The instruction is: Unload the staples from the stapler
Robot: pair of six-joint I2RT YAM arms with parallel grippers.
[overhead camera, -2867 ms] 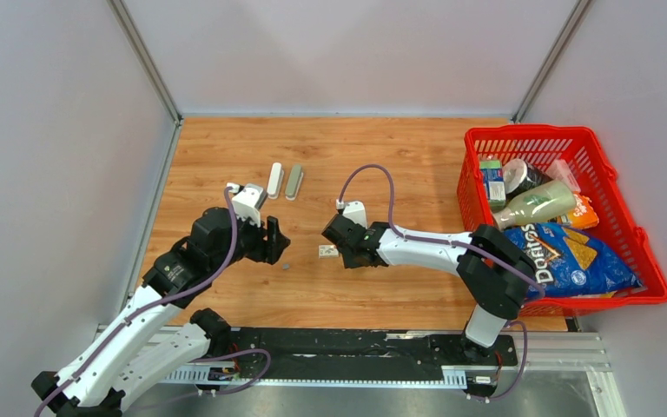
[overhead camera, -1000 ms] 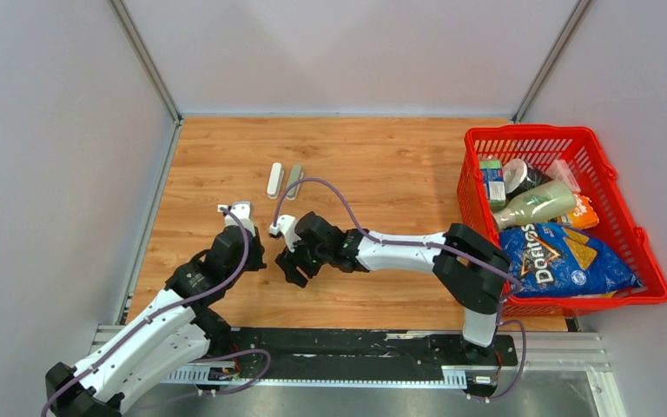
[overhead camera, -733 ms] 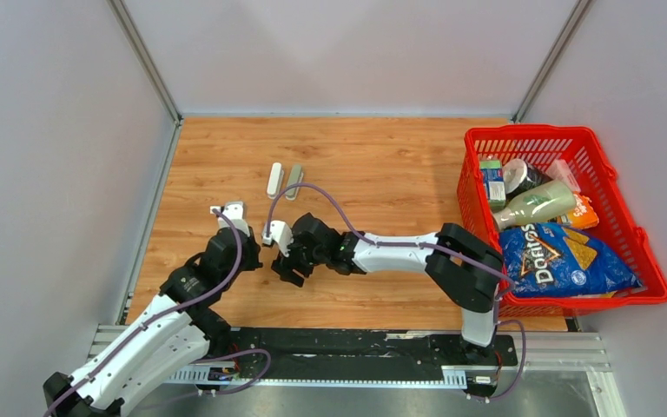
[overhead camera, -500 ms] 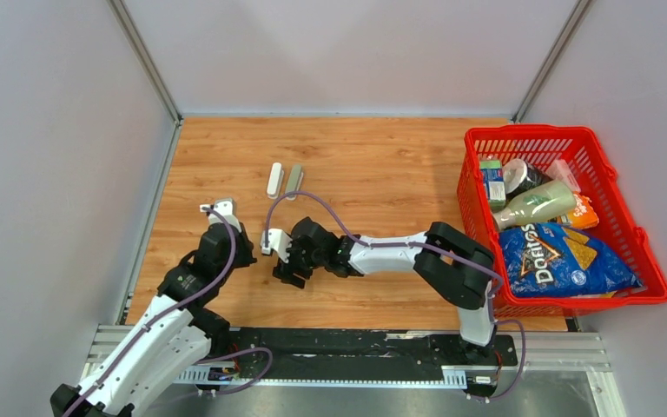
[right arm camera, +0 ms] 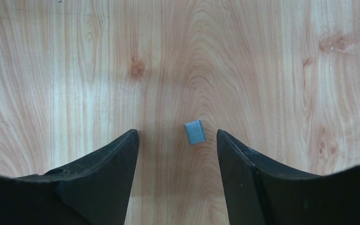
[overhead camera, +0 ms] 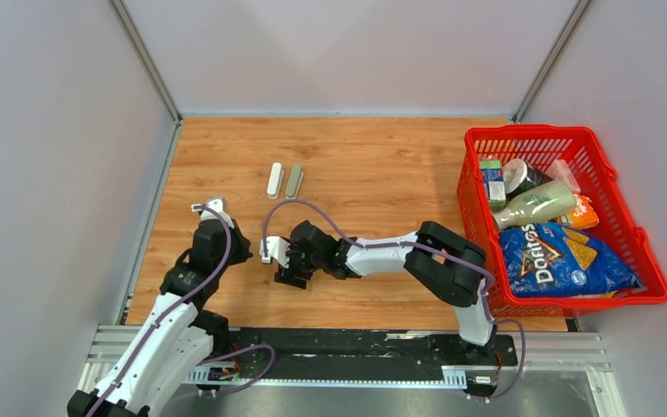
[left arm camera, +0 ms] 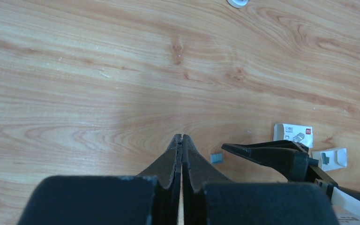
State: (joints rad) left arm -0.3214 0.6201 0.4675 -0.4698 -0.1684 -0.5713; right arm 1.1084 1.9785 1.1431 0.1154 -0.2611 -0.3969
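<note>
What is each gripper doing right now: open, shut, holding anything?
Left gripper: shut, holding nothing.
Right gripper: open, staples lying between its fingertips, not gripped.

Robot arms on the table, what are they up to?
The right hand hangs open low over the wooden table, its fingers either side of a small grey clump of staples, not touching it. The left hand is shut and empty, close by. Two pill-shaped bars lie farther back.
</note>
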